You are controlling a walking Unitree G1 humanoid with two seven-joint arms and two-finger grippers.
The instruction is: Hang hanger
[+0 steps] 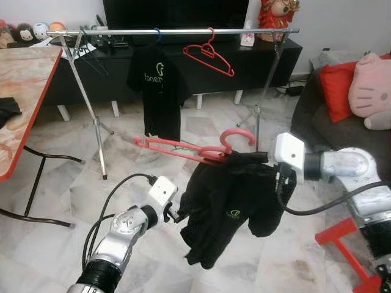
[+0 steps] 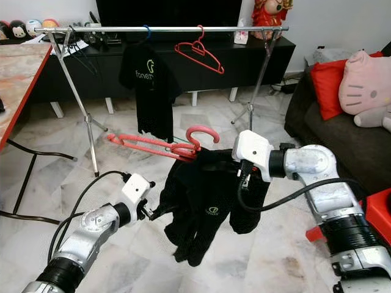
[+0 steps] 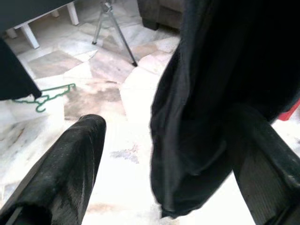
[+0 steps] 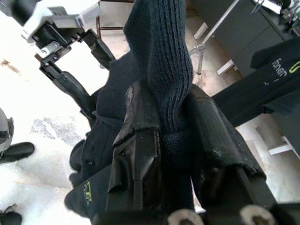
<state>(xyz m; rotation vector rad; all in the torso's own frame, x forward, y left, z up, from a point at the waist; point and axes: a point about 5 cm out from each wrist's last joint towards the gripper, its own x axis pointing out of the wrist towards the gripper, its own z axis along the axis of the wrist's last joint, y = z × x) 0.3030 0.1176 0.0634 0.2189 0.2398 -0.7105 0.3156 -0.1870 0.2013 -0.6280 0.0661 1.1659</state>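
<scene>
The right end effector (image 4: 164, 136) is clenching the ribbed collar of a black shirt (image 1: 229, 204), a grip that the right wrist view is showing plainly while the head views are hiding it behind the white wrist housing. The left end effector (image 3: 164, 168) is standing released, its fingers (image 3: 70, 164) spread around the shirt's hanging edge at about 8 o'clock of the garment. Both silver arms are reaching forward, elbows bent. The pink hanger (image 1: 183, 148) is sitting tilted in the shirt's neck, at 6 o'clock below the rail (image 1: 177, 30), which is carrying a red hanger (image 1: 209, 55) and a hung black T-shirt (image 1: 157, 85). A green hanger (image 3: 44, 97) is lying on the floor.
</scene>
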